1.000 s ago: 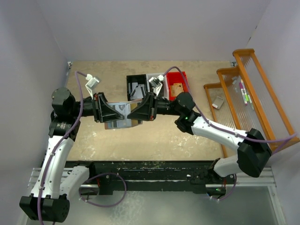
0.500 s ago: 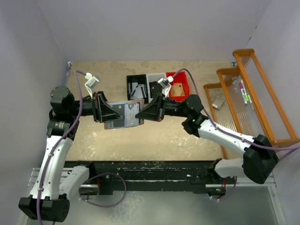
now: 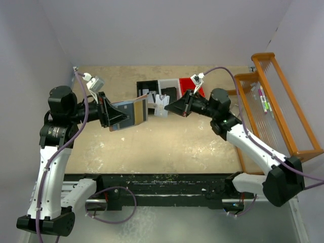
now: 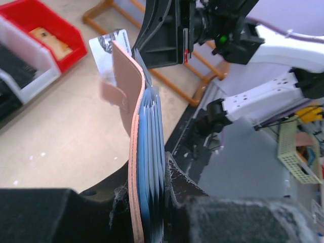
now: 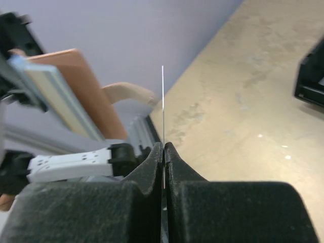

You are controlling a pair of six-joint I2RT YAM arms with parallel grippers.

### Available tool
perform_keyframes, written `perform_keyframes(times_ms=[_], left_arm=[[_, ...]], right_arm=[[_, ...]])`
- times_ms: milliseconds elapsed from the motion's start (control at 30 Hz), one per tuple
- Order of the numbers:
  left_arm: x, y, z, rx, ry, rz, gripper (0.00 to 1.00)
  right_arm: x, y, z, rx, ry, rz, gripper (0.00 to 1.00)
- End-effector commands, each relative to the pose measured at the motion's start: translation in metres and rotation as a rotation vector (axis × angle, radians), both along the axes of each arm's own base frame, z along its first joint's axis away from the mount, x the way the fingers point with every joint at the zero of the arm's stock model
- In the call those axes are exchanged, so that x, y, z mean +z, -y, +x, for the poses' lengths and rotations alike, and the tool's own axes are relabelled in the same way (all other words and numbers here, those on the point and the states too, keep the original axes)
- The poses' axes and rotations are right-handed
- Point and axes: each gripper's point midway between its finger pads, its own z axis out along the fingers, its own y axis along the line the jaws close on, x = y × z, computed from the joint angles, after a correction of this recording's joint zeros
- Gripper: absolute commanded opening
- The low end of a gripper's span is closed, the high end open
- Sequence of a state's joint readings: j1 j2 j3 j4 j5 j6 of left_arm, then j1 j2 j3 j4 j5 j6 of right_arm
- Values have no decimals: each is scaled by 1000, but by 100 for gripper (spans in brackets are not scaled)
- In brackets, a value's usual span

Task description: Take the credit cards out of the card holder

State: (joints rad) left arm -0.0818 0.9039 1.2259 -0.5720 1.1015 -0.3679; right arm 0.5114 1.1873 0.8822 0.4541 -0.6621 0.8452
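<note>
Two arms are mounted at the near edge of the table (image 3: 167, 147), one on the left and one on the right. Above the middle of the table, one card holder (image 3: 136, 112) is held off the surface, clamped on edge in the left gripper (image 3: 120, 115). From the left wrist its pink outside and blue-grey slot layers are seen edge-on, and one snap tab (image 4: 112, 93) is seen hanging loose. The cards inside it cannot be counted.

Just to the right of the holder, outside its slots, one credit card (image 3: 158, 104) is pinched in the right gripper (image 3: 169, 107), whose two fingers are pressed together on it. From the right wrist the card is seen only as a thin upright line.

Farther back, three bins are set in a row: one black bin (image 3: 143, 87), one white bin (image 3: 169, 85) and one red bin (image 3: 195, 86). At the right edge, one wooden rack (image 3: 283, 101) with three tiers is placed.
</note>
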Motion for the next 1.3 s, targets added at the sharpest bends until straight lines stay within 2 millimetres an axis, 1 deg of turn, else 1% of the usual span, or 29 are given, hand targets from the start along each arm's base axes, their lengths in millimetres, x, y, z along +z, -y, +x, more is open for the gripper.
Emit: perform_keyframes(times_ms=[0,33,100,133,167,200,267,300,333,467,500,600,733,867,1033,1233,1267], left_arm=[[-15,-14,12,112,84,125,14],[-19,-18,17,147,87,143,14],[-29,-27,27,217,81,194,13],[-32,-29,29,231,74,211,13],[-34,-31,30,236,74,221,13],[-34,-30,28,231,75,222,13],[-31,-28,22,205,85,210,13],[-29,-26,19,188,93,200,14],[-27,-24,15,173,102,190,14],[-25,-19,6,124,120,165,14],[-25,-18,5,117,117,162,14],[-24,-16,1,91,115,153,14],[-19,-14,-3,74,123,147,14],[-15,-13,-9,57,126,138,14],[-10,-13,-14,51,141,130,14],[-4,-14,-21,50,168,136,15],[-4,-14,-22,51,174,138,15]], right_arm=[[-26,-3,39,-73,12,-141,0],[-25,-7,50,-80,19,-148,0],[-35,-17,72,-85,9,-187,0],[-37,-22,85,-92,10,-208,0],[-47,-27,98,-93,-1,-236,0],[-53,-32,111,-100,-5,-253,0],[-73,-42,138,-116,-28,-298,0],[-91,-47,152,-120,-44,-331,0],[-102,-51,163,-128,-55,-351,0],[-131,-64,200,-156,-67,-387,0],[-139,-68,208,-156,-72,-397,0],[-152,-76,226,-159,-81,-411,0],[-172,-82,244,-169,-95,-441,0],[-185,-83,256,-203,-93,-471,0],[-194,-85,255,-219,-108,-501,0],[-202,-97,245,-214,-114,-556,0],[-203,-98,244,-215,-117,-560,2]])
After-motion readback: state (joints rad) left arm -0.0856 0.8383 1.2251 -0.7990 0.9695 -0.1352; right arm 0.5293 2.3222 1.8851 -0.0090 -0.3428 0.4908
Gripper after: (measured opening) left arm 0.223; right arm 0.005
